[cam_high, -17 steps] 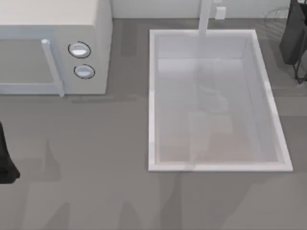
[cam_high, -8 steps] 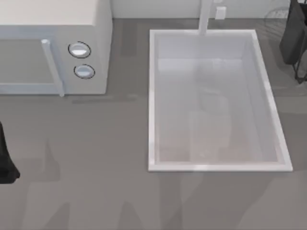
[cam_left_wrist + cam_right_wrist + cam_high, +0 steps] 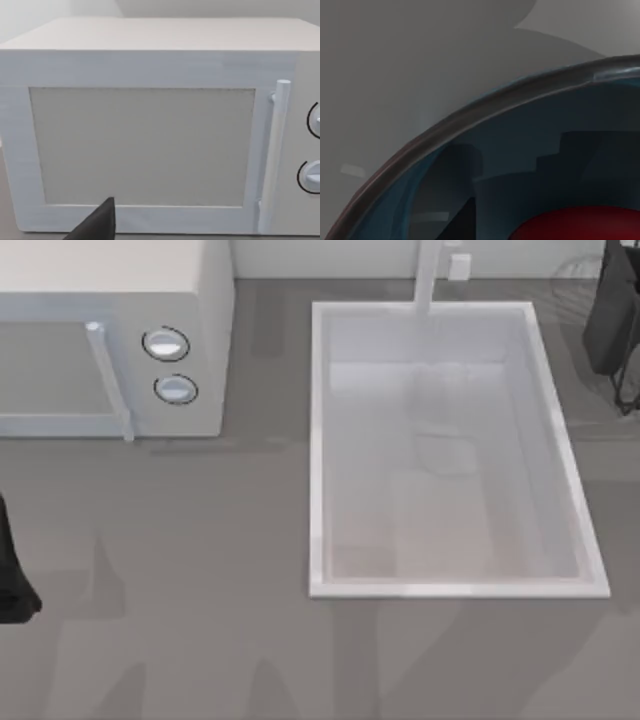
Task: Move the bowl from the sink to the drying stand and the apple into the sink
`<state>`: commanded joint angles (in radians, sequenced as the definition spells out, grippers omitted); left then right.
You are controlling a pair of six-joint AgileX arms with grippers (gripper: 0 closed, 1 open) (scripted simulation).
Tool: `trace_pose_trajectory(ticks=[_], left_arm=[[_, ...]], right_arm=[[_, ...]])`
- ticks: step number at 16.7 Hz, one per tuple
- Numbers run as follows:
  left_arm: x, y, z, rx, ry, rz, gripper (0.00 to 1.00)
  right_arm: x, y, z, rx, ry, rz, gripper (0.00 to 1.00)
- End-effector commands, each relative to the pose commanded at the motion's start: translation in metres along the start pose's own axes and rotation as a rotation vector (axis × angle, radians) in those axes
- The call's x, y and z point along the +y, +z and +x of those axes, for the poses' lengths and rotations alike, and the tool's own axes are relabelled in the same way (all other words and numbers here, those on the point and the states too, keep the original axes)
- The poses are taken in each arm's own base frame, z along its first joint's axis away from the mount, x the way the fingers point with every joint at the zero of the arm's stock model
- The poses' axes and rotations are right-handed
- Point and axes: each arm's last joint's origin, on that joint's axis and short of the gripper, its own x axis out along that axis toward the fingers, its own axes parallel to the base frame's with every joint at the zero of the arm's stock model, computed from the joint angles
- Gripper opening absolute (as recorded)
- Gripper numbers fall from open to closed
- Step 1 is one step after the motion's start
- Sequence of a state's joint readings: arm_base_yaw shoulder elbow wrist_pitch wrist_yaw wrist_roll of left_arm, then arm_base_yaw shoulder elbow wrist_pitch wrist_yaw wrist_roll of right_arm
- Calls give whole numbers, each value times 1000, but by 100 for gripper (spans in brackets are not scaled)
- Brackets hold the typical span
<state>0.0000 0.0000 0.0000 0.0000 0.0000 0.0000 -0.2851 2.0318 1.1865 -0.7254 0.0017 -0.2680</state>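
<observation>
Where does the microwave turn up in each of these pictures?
Top view: microwave at the table's upper left.
Left wrist view: its door faces the camera.
Right wrist view: the bowl rim instead, close up.
Shared landmark: the microwave's handle beside two round knobs.

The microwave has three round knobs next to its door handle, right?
No, the microwave has two round knobs, one above the other beside the handle. The top view shows both.

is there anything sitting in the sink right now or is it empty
Empty. From above, the sink shows only its bare white floor. The right wrist view shows the bowl close up with something red, likely the apple, inside it.
</observation>
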Motion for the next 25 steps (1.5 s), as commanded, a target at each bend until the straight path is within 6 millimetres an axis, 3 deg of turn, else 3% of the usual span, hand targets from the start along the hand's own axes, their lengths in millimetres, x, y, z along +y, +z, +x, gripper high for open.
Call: trace_pose_trajectory(ticks=[2, 15, 23, 24, 25], left_arm=[[0, 0, 0, 0, 0, 0, 100], [0, 0, 0, 0, 0, 0, 100], [0, 0, 0, 0, 0, 0, 100], [0, 0, 0, 0, 0, 0, 100], [0, 0, 0, 0, 0, 0, 100]], right_arm=[[0, 0, 0, 0, 0, 0, 100], [0, 0, 0, 0, 0, 0, 2], [0, 0, 0, 0, 0, 0, 0], [1, -3, -32, -48, 19, 14, 0], [1, -2, -33, -49, 19, 14, 0]])
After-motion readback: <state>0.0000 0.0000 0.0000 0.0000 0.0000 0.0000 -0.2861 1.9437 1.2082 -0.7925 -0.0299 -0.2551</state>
